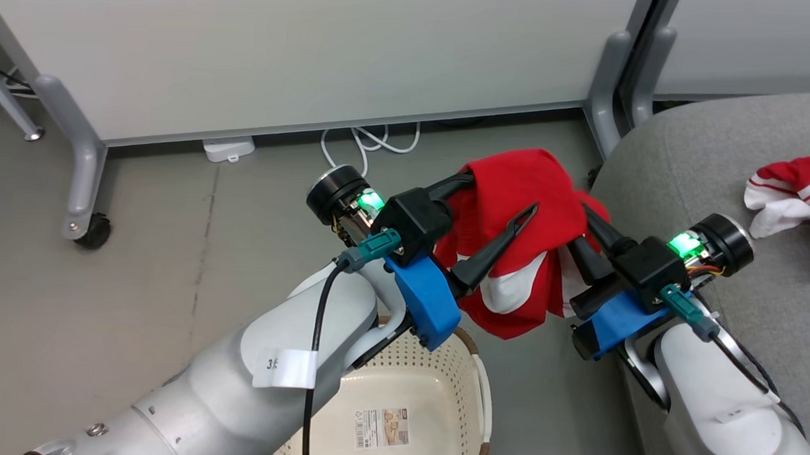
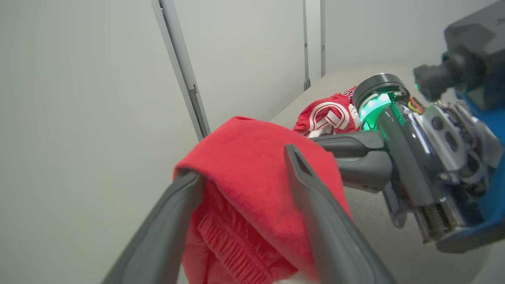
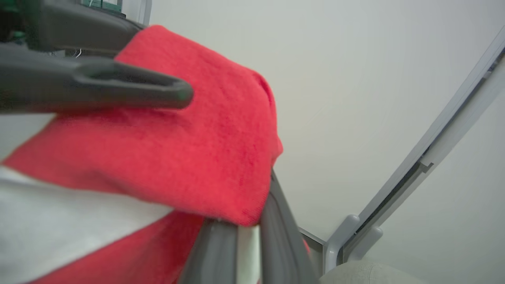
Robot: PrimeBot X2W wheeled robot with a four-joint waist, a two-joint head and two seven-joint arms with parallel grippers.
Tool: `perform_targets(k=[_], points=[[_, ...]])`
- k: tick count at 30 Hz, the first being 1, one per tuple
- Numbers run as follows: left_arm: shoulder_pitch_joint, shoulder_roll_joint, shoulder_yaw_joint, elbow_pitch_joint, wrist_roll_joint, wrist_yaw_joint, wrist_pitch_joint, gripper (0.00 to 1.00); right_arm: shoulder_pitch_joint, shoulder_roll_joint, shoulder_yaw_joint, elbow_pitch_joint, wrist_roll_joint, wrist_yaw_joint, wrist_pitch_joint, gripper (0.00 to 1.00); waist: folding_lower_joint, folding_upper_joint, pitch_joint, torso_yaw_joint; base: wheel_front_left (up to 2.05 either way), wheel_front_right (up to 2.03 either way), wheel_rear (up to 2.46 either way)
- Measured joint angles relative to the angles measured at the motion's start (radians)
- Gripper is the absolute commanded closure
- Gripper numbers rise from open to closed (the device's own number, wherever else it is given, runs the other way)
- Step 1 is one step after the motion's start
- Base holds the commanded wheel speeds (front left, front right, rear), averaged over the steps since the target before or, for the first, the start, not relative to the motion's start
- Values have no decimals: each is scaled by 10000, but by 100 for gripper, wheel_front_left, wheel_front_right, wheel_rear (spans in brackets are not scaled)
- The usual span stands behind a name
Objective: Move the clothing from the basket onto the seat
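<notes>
Grey floor (image 1: 141, 245), red garment (image 1: 514, 191) over spread left hand (image 2: 241, 161), right hand (image 3: 246, 232) pinching

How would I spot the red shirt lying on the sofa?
Find the big grey seat on the right. A crumpled red shirt with white stripes lies on it. The other red shirt hangs in the air instead.

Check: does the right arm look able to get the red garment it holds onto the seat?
Probably yes. The right gripper is shut on the garment, and bare seat lies beside that arm. One catch: it drapes over a finger of the open left gripper.
</notes>
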Motion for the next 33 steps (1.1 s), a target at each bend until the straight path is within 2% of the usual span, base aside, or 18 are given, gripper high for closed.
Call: perform_targets(k=[15,33], points=[[-23,410,-31,-136,167,0,-2,0,208,316,-1593,-453,-150,0,2,100,0,0,654,-1109,0,0,0],[40,671,-268,-385,422,0,-2,0,1683,1028,-3452,-1511,-236,0,0,100,0,0,1172,-2647,0,0,0]])
